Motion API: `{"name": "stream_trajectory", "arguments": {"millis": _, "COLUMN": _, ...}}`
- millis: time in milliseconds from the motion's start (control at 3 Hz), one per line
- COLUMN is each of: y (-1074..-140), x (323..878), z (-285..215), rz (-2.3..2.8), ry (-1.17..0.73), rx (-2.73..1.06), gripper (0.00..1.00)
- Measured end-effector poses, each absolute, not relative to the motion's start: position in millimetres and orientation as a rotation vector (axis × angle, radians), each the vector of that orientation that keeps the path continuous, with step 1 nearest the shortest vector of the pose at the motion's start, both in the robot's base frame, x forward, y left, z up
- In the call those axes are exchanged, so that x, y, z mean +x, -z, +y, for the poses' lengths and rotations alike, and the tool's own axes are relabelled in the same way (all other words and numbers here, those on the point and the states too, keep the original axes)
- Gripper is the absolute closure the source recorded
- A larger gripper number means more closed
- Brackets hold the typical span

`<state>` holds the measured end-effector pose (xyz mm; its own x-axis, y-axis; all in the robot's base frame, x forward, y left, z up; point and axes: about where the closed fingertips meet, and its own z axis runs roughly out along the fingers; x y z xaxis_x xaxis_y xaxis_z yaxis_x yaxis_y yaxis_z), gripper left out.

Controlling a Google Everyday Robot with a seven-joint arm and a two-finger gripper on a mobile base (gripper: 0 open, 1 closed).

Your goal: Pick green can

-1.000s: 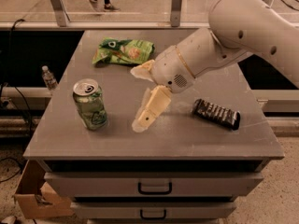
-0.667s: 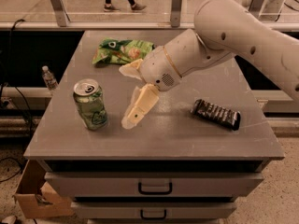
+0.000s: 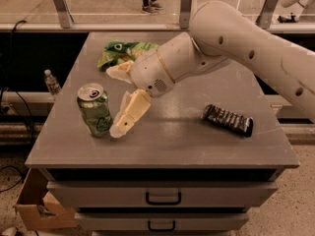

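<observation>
The green can point(image 3: 94, 110) stands upright near the table's front left, pale green with a silver top and pull tab. My gripper point(image 3: 113, 101) is just to the right of the can, at about its height. It is open and empty: one cream finger point(image 3: 129, 114) points down beside the can, with its tip at the can's base. The other finger point(image 3: 118, 72) sticks out behind the can's top. The can is not between the fingers. The white arm reaches in from the upper right.
A crinkled green snack bag point(image 3: 122, 51) lies at the back left of the grey table point(image 3: 162, 144), partly behind the arm. A dark snack bar point(image 3: 227, 119) lies at the right. Drawers are below the table top. A water bottle point(image 3: 50, 81) and a cardboard box point(image 3: 34, 200) are to the left, off the table.
The gripper has moved left across the table toward the green can, from about mid-table to right beside it. The can, bag and bar have not moved.
</observation>
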<state>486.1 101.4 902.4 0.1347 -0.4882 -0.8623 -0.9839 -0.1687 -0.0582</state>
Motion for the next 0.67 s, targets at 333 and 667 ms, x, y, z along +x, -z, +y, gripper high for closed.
{"name": "stream_trajectory", "arguments": {"millis": 333, "y": -900, "x": 479, "z": 117, "rz": 1.402, "ry": -0.981, "rx": -1.762, "gripper": 0.00}}
{"name": "stream_trajectory", "arguments": {"millis": 667, "y": -893, "x": 474, "z": 128, "rz": 1.409, "ry": -1.005, "rx": -1.774, "gripper": 0.18}}
